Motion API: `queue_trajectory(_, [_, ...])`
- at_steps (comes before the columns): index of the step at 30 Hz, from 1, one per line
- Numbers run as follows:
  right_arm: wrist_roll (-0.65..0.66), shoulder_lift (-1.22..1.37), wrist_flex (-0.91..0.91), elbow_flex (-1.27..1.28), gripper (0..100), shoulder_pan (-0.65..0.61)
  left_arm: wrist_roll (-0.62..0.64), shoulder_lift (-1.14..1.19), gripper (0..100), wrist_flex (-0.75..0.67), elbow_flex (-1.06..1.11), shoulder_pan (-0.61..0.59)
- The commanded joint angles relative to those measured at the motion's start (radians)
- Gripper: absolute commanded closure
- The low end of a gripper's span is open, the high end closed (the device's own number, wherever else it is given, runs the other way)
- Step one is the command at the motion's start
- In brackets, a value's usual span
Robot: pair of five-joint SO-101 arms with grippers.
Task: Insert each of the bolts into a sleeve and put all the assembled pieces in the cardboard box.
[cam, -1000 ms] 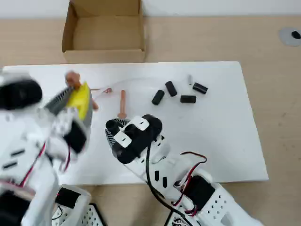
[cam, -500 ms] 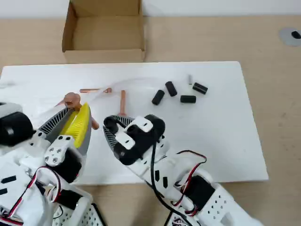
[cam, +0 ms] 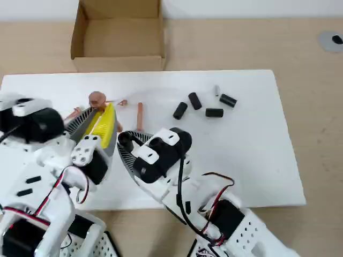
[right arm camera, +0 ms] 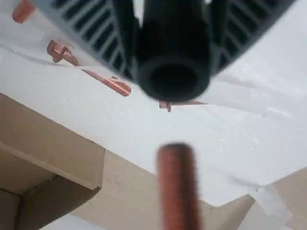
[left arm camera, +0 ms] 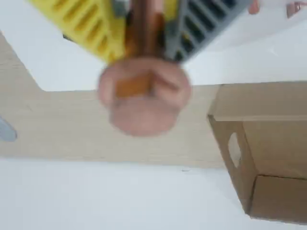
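The left gripper (cam: 98,110) has been swinging toward 1 o'clock since half a second ago. It is carrying its bolt (cam: 97,99) closer to the loose bolts (cam: 140,116) on the white mat (cam: 252,160). It is pinching the bolt's stem tight, and the round head is poking out toward 12 o'clock. The right gripper (cam: 128,143) is sitting at 4 o'clock from it. It is squeezing a black sleeve (right arm camera: 173,72) around the middle, so the hole is staying free. Four loose sleeves (cam: 194,100) are lying at 2 o'clock from that gripper. The cardboard box (cam: 118,35) is waiting off the mat, at 12 o'clock.

The bolt is looking hard, small and light. Its stem is round, so I think it may be slipping or tipping in a loose pinch. Holding the stem near the head is probably best. The sleeve is looking stiff and round, so it would likely be rolling if dropped.

The fingers are hiding the bolt's middle. The head is showing up blurry from the left wrist. From above, the right arm is covering most of its sleeve. The picture's edge is cutting off the box's far wall.
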Motion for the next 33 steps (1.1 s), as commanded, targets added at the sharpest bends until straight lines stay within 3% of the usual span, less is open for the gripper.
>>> queue_trajectory(1, [-0.003,-0.016,-0.026,-0.008,98.4,-0.013,-0.031,-0.008,99,-0.041,0.0,0.012])
queue_trajectory(9, [-0.003,-0.016,-0.028,-0.001,98.4,-0.013,-0.061,-0.005,99,-0.005,0.0,0.014])
queue_trajectory(15, [-0.003,-0.016,-0.028,0.013,98.4,-0.01,-0.061,-0.01,99,0.086,-0.011,0.106])
queue_trajectory(33, [-0.003,-0.022,-0.028,0.013,98.4,-0.01,-0.126,-0.012,99,0.078,-0.009,0.114])
